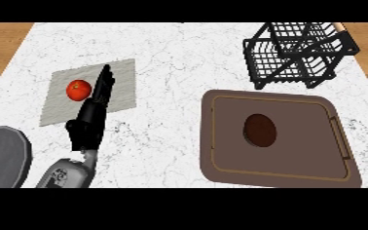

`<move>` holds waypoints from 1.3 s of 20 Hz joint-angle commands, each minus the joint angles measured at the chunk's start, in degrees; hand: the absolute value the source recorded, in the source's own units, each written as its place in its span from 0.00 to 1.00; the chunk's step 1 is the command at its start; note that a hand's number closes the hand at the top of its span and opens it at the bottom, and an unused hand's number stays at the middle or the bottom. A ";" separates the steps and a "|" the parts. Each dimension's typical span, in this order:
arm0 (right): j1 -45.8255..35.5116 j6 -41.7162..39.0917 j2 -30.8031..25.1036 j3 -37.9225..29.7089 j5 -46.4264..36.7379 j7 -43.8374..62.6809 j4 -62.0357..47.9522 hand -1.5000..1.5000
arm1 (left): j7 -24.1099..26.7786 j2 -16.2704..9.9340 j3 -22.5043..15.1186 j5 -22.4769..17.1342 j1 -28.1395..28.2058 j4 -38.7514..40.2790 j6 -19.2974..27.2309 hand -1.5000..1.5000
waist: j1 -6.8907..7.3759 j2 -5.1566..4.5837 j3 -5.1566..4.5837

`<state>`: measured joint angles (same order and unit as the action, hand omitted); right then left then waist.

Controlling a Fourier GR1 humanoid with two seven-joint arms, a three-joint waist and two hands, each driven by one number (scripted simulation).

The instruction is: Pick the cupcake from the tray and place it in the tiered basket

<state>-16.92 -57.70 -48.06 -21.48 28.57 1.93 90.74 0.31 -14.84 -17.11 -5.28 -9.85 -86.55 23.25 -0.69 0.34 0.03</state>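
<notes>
Far left, lower edge of frame: one rounded grey shape (10, 156), cut off by the frame, can't tell what it is. Just right of it my grey forearm (68, 173) comes up from the lower left, one arm only in view. My black left hand (92, 112) stretches up and slightly right, fingers straight and pressed together, holding nothing. Fingertips lie over one pale grey square mat (119, 85) in the upper left of the frame. One round red tomato (78, 89) sits on that mat, just left of my fingers, very close; touching or not, can't tell. My hand covers the middle strip of the mat.

All of this is on one white marbled counter top (179, 78); brown wood strip shows at the upper left corner (14, 31).

Centre to right of frame: one brown rounded-rectangle tray (302, 151) with a raised rim, lower right. One dark brown oval cupcake (259, 130) sits on the tray, left of the tray's middle, seen from above, apart from the rim. Nothing on it, nothing beside it on the tray. It is well apart from my hand, bare counter between.

Upper right of frame: one black wire tiered basket (298, 53), above the tray and apart from it. Its tiers overlap from this angle; contents not visible through the wires.

My right hand doesn't show.
</notes>
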 commanded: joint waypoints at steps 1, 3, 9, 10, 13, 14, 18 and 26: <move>0.18 0.40 0.46 1.26 -13.28 -0.31 12.47 0.00 | -0.40 -0.97 1.22 -0.76 -0.68 0.06 -1.32 0.50 | 0.29 -0.17 0.04; -0.51 1.43 -0.86 3.23 -15.15 2.26 16.50 0.00 | 2.00 0.39 0.16 0.08 0.74 0.34 -0.90 0.50 | 0.52 -0.18 -0.08; 5.53 4.91 6.65 9.86 -22.21 6.92 26.99 0.00 | 1.69 1.92 0.25 1.96 0.73 1.45 -1.21 0.50 | 0.28 -0.29 -0.05; 3.33 3.37 4.06 8.38 -17.63 10.35 26.00 0.00 | -1.22 0.58 1.34 2.17 0.75 -1.01 -2.12 0.50 | 0.51 -0.24 -0.07; 5.65 4.72 7.17 11.52 -19.91 13.48 31.63 0.00 | -4.45 2.24 -0.78 5.68 2.29 -5.99 1.14 0.50 | 0.65 -0.18 -0.05; 0.76 3.73 7.38 13.22 -24.24 11.43 25.73 0.00 | -1.51 2.12 1.97 3.77 -0.05 -1.35 -1.97 0.50 | 0.95 -0.38 -0.05; 3.45 1.66 6.99 14.68 -24.87 14.27 29.65 0.00 | 1.59 2.45 4.08 2.43 0.30 1.77 -4.36 0.50 | 0.57 -0.35 -0.06; -0.40 -0.03 7.49 18.49 -26.28 21.09 27.25 0.00 | -0.38 5.18 4.07 5.42 -1.37 1.72 -4.19 0.50 | 0.79 -0.38 -0.07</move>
<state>-13.86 -54.96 -40.40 -4.25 1.81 19.23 120.09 -0.93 -11.76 -13.42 -1.10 -9.22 -87.72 18.99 0.04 0.02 -0.02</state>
